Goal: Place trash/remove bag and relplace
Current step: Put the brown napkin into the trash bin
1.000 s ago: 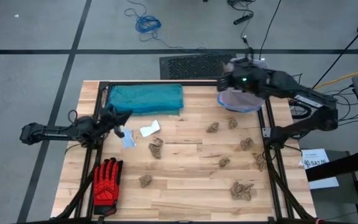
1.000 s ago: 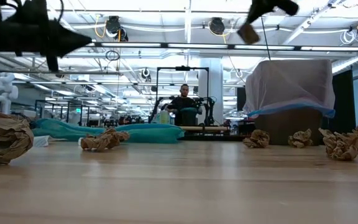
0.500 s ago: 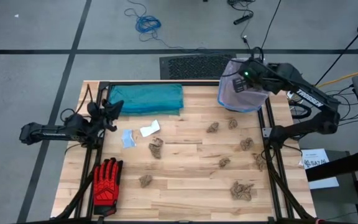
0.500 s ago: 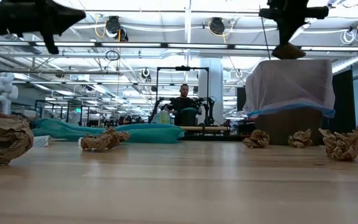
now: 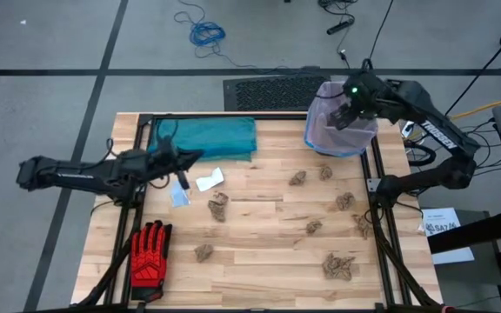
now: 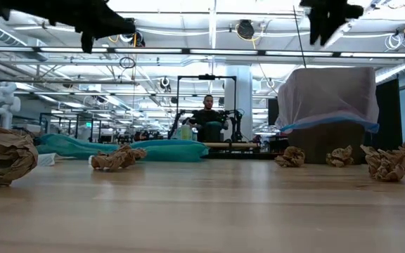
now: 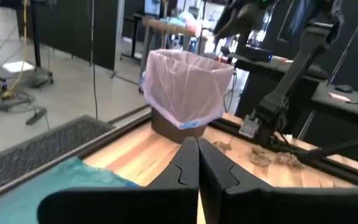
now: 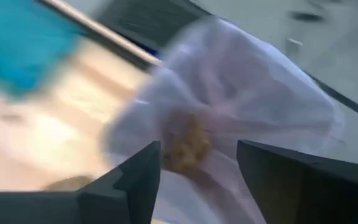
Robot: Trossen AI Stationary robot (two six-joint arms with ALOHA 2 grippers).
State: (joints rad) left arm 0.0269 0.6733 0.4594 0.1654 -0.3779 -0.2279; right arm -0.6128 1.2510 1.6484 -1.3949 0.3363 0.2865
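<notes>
- One tabletop (image 5: 259, 252) carries everything
- Teal bag (image 5: 205, 137) lies at the far edge
- Pink bag (image 5: 337, 130) lines the bin at the far right corner
- Right tool (image 5: 348, 111) hangs over it, released, a paper wad (image 8: 185, 146) inside the bag below
- Left tool (image 5: 183, 159) hovers clenched, empty, near the white scrap (image 5: 210, 181)
- Several wads (image 5: 337, 265) lie scattered on the wood

Tally on my table:
- Crumpled tan-brown paper wads (image 5: 219, 206): eight on the wood, six on the right half and two left of centre.
- One more tan wad (image 8: 185, 146) against the liner.
- White paper scrap (image 5: 209, 181): one, left of centre.
- Pale blue scrap (image 5: 179, 196): one, beside it.
- Red-and-black work glove (image 5: 150, 252): one, near left.
- Folded teal-blue plastic bag (image 5: 205, 137): one, far left.
- Translucent pale pink plastic bin liner (image 5: 337, 130): one, far right.
</notes>
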